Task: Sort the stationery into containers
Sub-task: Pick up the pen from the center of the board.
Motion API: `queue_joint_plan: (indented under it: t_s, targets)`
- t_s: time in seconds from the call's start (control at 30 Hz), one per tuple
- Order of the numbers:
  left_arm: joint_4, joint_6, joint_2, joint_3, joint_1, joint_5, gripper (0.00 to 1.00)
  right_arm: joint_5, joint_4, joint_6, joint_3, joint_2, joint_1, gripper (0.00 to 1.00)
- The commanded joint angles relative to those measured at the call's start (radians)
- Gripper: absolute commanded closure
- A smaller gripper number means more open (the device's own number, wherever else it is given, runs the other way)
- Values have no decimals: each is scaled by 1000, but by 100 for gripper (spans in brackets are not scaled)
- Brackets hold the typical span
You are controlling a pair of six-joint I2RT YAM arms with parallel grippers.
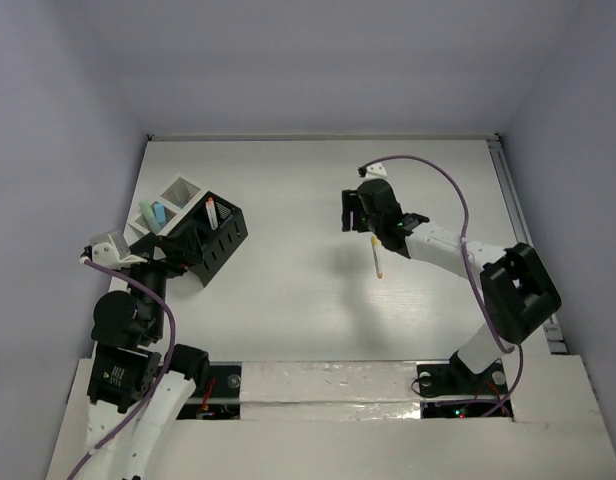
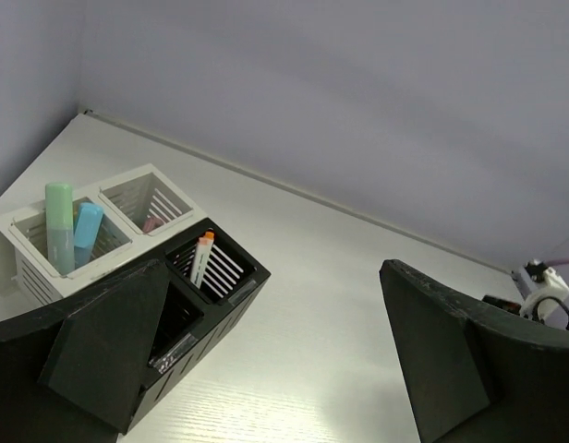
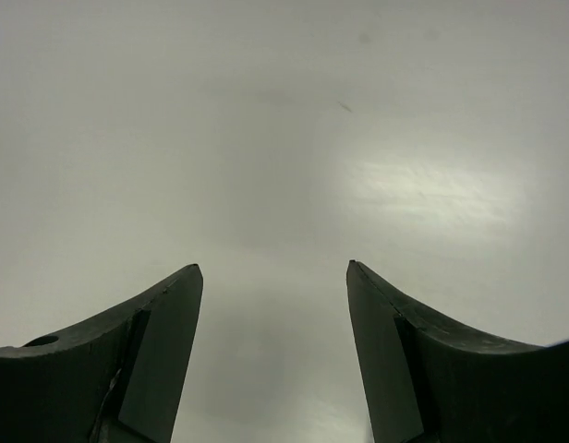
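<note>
Take the table (image 1: 288,320) as a clock face, with 12 at the far wall and 6 at the arm bases.

The right arm rises from its base near 5 o'clock, folds at a high elbow out by 3, and stretches its forearm back in toward the middle. The right gripper (image 1: 350,212) hangs just past centre toward 1 o'clock. Its jaws stand apart with only bare tabletop between them in the wrist view (image 3: 273,268).

A thin white pen (image 1: 376,258) shows at 5 o'clock of that gripper, clear of the fingers. Its orange end points toward 6.

The left arm is bent close over its base at 7 o'clock, and the left gripper (image 1: 173,255) reaches toward 9. Its jaws are spread wide, holding nothing (image 2: 275,277).

Just beyond its fingers sits the black slotted organiser (image 2: 220,286), with a white orange-capped pen (image 2: 203,258) upright in one compartment. Touching it on the 10 o'clock side are the white mesh cups (image 2: 26,263). One holds a green marker (image 2: 58,221) and a blue marker (image 2: 86,235). The other shows something pink (image 2: 151,223).
</note>
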Motion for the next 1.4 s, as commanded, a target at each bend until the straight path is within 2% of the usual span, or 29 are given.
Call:
queue_joint_plan:
  t_s: [0.0, 0.1, 0.2, 0.37, 0.47, 0.63, 0.83, 0.97, 1.07, 1.17, 1.23, 1.37]
  targets:
    - [55, 18, 3, -4, -4, 13, 1, 110, -277, 25, -19, -68, -3, 31]
    - [55, 18, -8, -4, -4, 22, 1, 162, -361, 28, -28, -39, -74, 32]
    - [55, 16, -8, -4, -4, 13, 1, 69, -375, 16, -36, -12, -149, 33]
    - [52, 18, -19, -4, -4, 10, 1, -20, -385, -1, -2, 44, -158, 36]
    - [49, 21, -25, -4, -4, 11, 1, -24, -397, 2, 21, 96, -158, 38]
    - [49, 21, -25, -2, -4, 4, 1, -37, -404, 11, 58, 162, -158, 47]
    - [51, 21, -25, 0, -13, -1, 1, -20, -421, 5, 62, 209, -158, 71]
    - [49, 21, -33, 0, -13, 2, 1, -17, -423, -1, 65, 205, -158, 92]
    - [49, 21, -25, 0, -13, 2, 1, -79, -373, 6, 62, 162, -158, 99]
    - [51, 20, -29, -2, -13, 4, 1, -195, -296, 11, 64, 99, -149, 100]
    - [54, 20, -20, -2, -13, 4, 1, -286, -180, 25, 74, 72, -128, 100]
    - [52, 21, -16, -4, -13, 10, 1, -396, -75, 59, 157, 82, -79, 100]
